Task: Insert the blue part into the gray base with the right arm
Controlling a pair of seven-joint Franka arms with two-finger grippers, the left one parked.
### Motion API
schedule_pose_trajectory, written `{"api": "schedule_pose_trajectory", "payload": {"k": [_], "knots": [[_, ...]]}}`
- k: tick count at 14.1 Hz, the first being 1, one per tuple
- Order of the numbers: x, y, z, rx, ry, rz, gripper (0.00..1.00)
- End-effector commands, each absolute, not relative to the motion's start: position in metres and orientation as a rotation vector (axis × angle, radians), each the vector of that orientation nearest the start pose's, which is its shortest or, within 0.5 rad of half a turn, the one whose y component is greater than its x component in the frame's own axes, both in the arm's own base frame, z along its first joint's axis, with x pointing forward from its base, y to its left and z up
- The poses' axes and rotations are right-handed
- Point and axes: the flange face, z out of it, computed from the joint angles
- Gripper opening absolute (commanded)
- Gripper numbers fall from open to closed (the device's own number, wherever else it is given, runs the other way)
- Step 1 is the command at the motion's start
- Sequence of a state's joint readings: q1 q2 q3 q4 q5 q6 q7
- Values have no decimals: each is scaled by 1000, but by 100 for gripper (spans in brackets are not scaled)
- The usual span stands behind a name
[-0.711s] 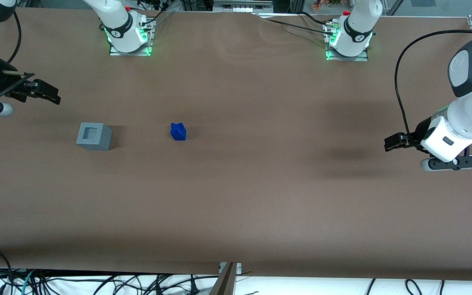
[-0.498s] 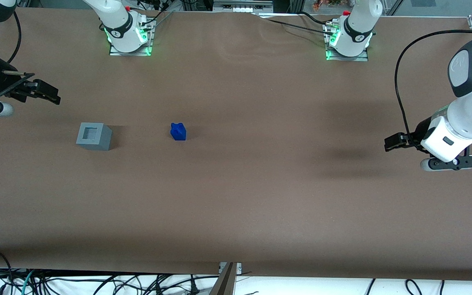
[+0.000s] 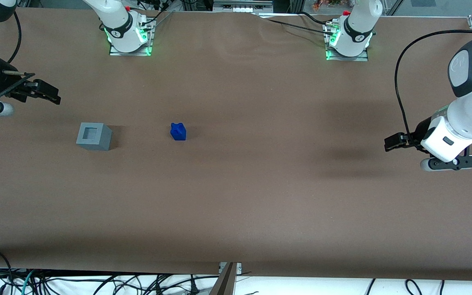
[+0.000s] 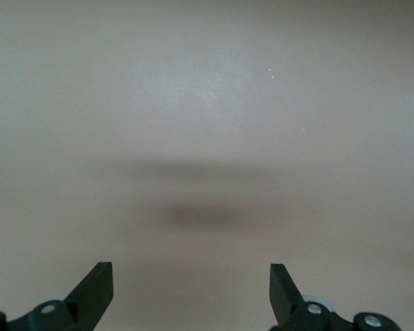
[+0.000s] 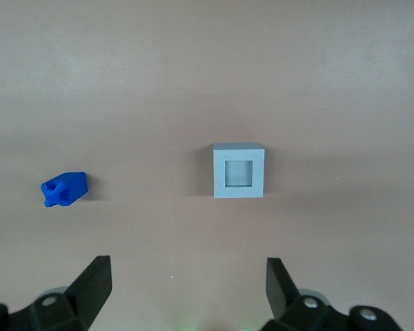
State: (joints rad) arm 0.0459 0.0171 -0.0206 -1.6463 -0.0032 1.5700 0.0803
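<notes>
brown table | gripper above it, fingers wide apart, holding nothing

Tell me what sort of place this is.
Most likely a robotics lab test bench: a brown-covered table with robot arm bases bolted at its edge, loose cables at the near edge, and only a blue part and gray base laid out. The gripper, open, hangs from the working arm's end.

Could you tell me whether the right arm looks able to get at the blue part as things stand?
Probably yes: the blue part sits alone on the table, apart from the gray base, and the open gripper hovers near that base with nothing between.
</notes>
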Motion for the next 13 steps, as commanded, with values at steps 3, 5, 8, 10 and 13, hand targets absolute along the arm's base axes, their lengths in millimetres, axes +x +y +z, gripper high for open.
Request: {"api": "schedule_pose_trajectory", "payload": {"k": [3, 5, 8, 10, 13], "knots": [[557, 15, 583, -3157, 67, 132, 99], [557, 13, 582, -3157, 72, 134, 99], [557, 13, 581, -3149, 74, 139, 99], [556, 13, 579, -3148, 77, 156, 99], [557, 13, 579, -3147, 79, 154, 99]]}}
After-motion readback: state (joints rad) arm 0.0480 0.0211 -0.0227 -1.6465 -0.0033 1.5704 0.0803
